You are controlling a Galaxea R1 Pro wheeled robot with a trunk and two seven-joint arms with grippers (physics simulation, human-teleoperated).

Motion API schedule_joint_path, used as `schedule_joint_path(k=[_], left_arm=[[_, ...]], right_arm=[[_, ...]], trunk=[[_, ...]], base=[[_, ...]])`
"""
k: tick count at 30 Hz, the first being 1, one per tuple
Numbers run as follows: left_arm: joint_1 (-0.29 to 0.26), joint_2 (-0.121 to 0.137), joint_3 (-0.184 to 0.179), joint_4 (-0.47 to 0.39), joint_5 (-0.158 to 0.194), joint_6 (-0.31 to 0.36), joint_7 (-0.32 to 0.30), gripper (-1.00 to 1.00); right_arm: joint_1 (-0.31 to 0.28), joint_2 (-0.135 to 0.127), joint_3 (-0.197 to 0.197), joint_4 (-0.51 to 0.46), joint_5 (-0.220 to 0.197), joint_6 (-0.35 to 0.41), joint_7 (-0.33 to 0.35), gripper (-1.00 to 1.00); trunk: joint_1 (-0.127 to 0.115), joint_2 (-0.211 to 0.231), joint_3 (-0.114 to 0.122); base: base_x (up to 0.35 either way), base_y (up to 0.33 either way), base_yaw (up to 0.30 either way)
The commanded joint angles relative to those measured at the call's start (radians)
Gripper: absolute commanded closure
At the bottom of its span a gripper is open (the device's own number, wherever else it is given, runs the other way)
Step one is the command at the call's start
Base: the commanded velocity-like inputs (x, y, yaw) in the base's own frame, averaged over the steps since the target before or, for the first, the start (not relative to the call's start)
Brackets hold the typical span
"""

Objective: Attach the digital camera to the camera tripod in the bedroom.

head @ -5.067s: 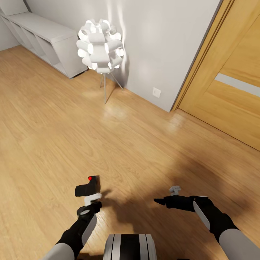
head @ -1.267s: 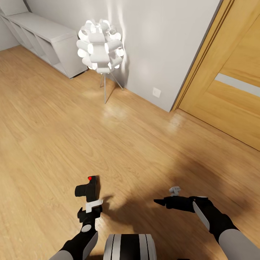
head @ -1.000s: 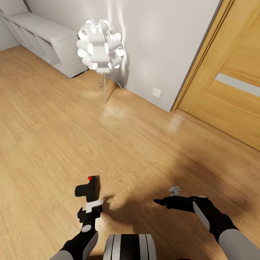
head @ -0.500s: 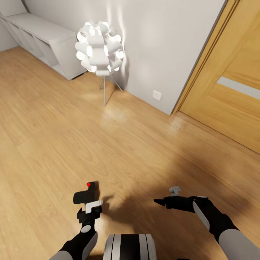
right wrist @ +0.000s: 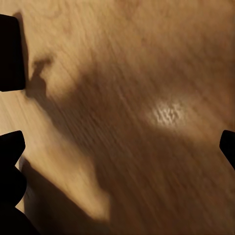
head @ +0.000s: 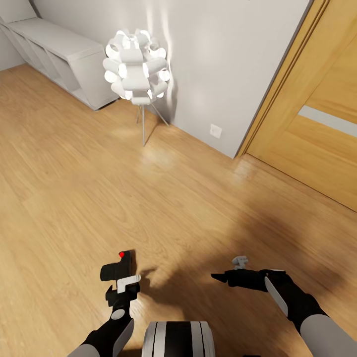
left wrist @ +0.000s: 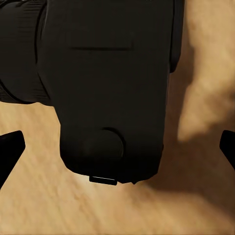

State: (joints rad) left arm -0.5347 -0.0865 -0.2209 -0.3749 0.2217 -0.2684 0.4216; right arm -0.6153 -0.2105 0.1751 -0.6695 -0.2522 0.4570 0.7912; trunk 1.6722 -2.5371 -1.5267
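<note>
Our view has just shifted, so we're moving: left pincer [head: 122,278] clamps the small black boxy digital camera [head: 118,264]; right pincer [head: 229,270] hangs empty, open; tripod unseen.

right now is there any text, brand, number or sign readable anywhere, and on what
None readable.
digital camera: a red dot on top, no lettering; its dark body in the left wrist view shows no brand.
Wall socket: blank white plate.
Wooden door and white lamp: no markings.
</note>
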Motion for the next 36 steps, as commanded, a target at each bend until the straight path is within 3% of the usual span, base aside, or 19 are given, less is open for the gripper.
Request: schedule_joint_path(k=[1, 36], left_arm=[[-0.001, 0.001, -0.008, 0.001, 0.010, -0.005, 0.006, -1.00], [-0.001, 0.004, -0.010, 0.072, 0.010, -0.008, 0.005, -1.00]], right_arm=[[-0.001, -0.001, 0.004, -0.001, -0.010, 0.008, -0.002, -1.00], [0.000, -0.001, 0.004, -0.001, -0.010, 0.008, -0.001, -1.00]], trunk=[[0.000, 0.000, -0.001], [0.000, 0.000, -0.001]], base=[[0.000, 0.000, 0.000], [0.000, 0.000, 0.000]])
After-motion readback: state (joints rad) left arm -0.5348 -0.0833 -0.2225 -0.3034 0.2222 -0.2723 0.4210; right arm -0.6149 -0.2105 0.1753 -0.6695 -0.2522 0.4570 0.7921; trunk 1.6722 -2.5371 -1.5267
